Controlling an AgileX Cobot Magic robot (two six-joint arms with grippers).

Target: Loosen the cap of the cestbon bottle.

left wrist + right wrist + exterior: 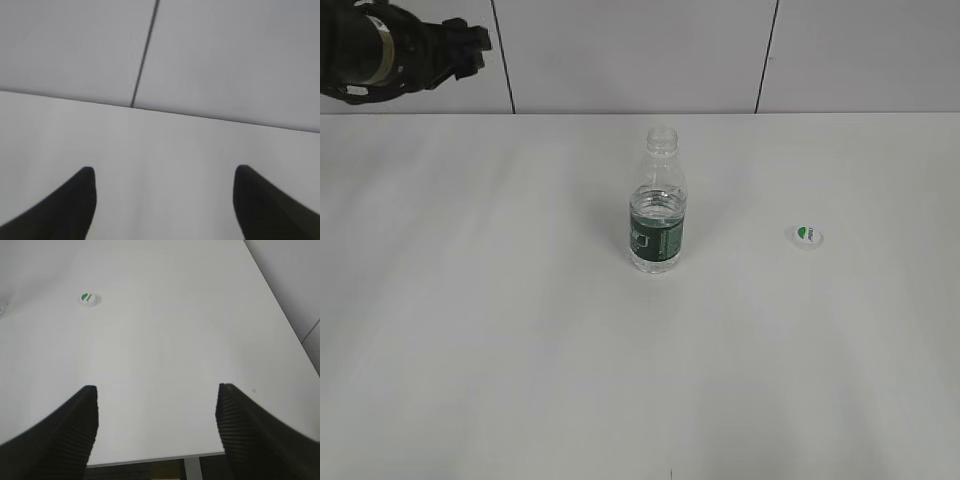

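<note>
Exterior view: cestbon bottle [657, 212] stands mid-table, neck bare; cap [804, 235] lies apart toward the right edge — task looks done. Both arms' jaws are open and empty.

The uncapped cestbon bottle [657, 215] stands upright; its cap [805, 235] lies well apart, green mark up.

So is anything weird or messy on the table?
Nothing is spilled or knocked over. The one odd thing: the cestbon bottle stands upright with its neck open, and its cap lies by itself on the table, off to the right of the bottle and not touching it.
</note>
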